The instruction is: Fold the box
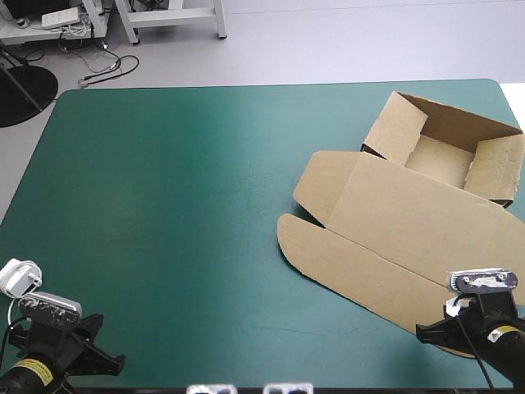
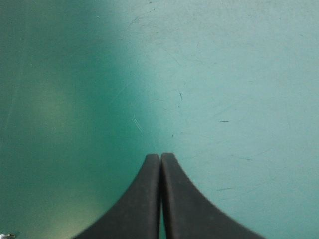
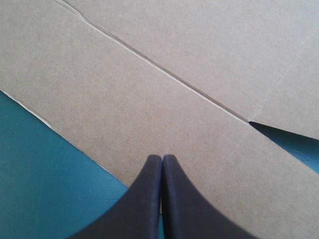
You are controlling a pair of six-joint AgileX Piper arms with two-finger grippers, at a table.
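Observation:
The brown box (image 1: 410, 222) lies at the right of the table as an open tray (image 1: 447, 156) with raised walls at the far side. Its lid and front flap lie flat toward the near edge. My right gripper (image 1: 431, 331) is shut at the near right, its tip over the near edge of the flat flap (image 3: 149, 99), with nothing between the fingers (image 3: 162, 158). At the near left corner my left gripper (image 1: 102, 349) is shut over bare teal-green cover (image 2: 224, 74), far from the box, with its fingers (image 2: 160, 157) meeting in one arch.
A rounded side flap (image 1: 316, 185) sticks out from the lid toward the table's middle. Bare teal-green cover (image 1: 164, 189) fills the left and middle of the table. The tray stands close to the far right edge.

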